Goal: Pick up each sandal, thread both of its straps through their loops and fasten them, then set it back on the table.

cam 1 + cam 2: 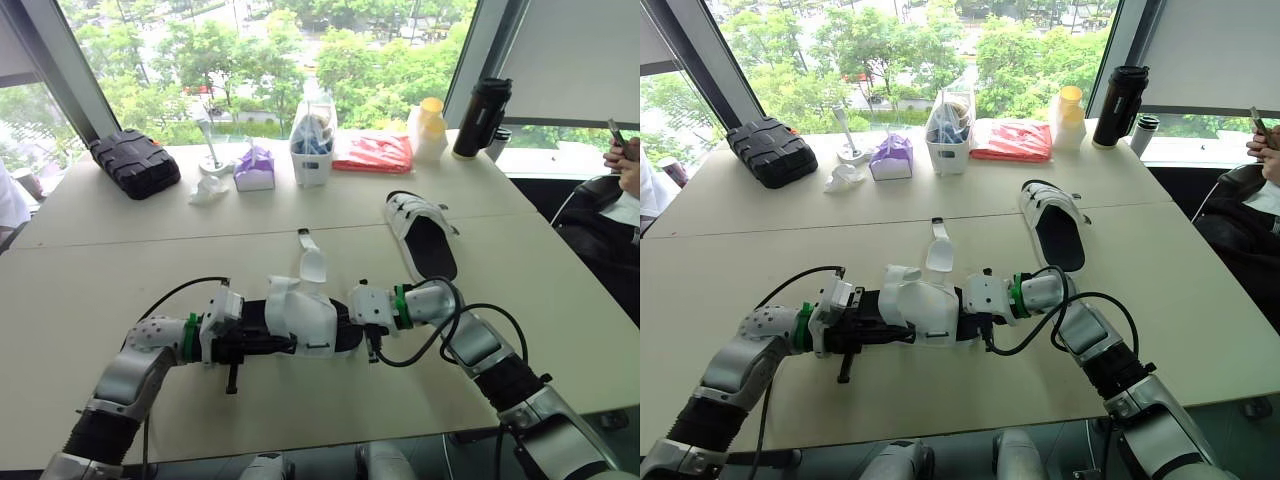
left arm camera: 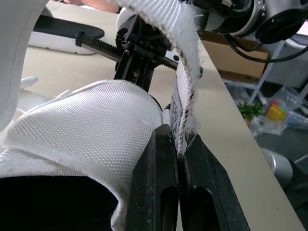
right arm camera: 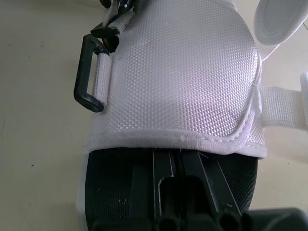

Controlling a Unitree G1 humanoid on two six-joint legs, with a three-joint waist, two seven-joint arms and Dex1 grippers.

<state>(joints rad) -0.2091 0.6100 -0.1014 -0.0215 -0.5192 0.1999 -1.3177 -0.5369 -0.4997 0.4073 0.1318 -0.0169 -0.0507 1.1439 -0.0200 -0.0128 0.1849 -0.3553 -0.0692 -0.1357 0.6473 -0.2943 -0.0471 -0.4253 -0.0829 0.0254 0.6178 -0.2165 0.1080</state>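
A white sandal (image 1: 300,315) with a black insole rests on the table's (image 1: 300,210) near middle. My left gripper (image 2: 179,144) is shut on a frayed white webbing strap (image 2: 185,72) at the near side of the sandal's upper. My right gripper (image 3: 180,166) is shut and rests on the sandal's right end, its fingers lying on the black insole under the broad white upper (image 3: 183,72). A black plastic loop (image 3: 89,72) hangs at the upper's side. One loose strap (image 1: 312,262) lies toward the far side. The second sandal (image 1: 422,235) rests on the table to the right.
Along the far edge stand a black case (image 1: 135,160), a purple tissue pack (image 1: 254,166), a white tub (image 1: 312,135), a red packet (image 1: 373,152), a yellow-lidded cup (image 1: 430,128) and a black flask (image 1: 482,116). A person (image 1: 625,170) sits at the right.
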